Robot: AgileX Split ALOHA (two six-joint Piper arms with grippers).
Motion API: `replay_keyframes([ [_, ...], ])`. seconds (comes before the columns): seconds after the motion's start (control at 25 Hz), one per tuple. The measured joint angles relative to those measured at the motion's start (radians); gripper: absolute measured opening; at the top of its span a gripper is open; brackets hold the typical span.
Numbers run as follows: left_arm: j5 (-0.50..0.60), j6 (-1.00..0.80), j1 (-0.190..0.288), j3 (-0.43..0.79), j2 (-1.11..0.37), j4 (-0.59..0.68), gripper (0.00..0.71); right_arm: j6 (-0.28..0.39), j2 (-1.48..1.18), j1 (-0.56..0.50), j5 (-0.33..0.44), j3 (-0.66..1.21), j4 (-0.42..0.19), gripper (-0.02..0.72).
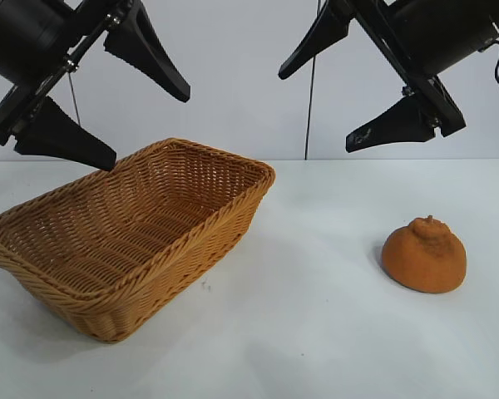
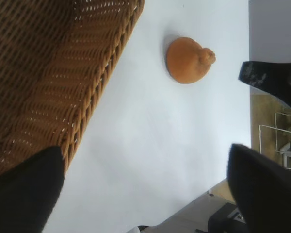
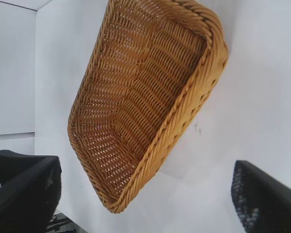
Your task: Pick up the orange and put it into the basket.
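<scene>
Orange [image 1: 424,256] is seen below the right gripper [image 1: 343,100], nearer than the left gripper [image 1: 116,104] over the basket [image 1: 233,218]; both gape wide, nothing held

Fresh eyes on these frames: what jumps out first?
The big wicker basket at the table's left, with nothing in it. Then the lone orange sitting apart on the white table at right. Above them, the left gripper hangs over the basket and the right gripper up near the orange's side, both open, holding nothing.
</scene>
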Motion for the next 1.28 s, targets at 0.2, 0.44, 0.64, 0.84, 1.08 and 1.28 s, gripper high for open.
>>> replay_keyframes([
  [0.2,0.000,0.000,0.000,0.000,0.000,0.000,0.648,0.000,0.000,0.000,-0.002,0.000,0.000,0.652],
  [0.44,0.000,0.000,0.000,0.000,0.000,0.000,0.648,0.000,0.000,0.000,-0.004,0.000,0.000,0.652],
  [0.64,0.000,0.000,0.000,0.000,0.000,0.000,0.648,0.000,0.000,0.000,-0.010,0.000,0.000,0.652],
  [0.84,-0.002,0.000,0.000,0.000,0.000,0.000,0.648,0.000,0.000,0.000,-0.013,0.000,0.000,0.652],
  [1.08,-0.007,0.000,0.000,0.000,0.000,0.000,0.648,0.000,0.000,0.000,-0.016,0.000,0.000,0.652],
  [1.28,-0.007,0.000,0.000,0.000,0.000,0.000,0.648,0.000,0.000,0.000,-0.017,0.000,0.000,0.652],
])
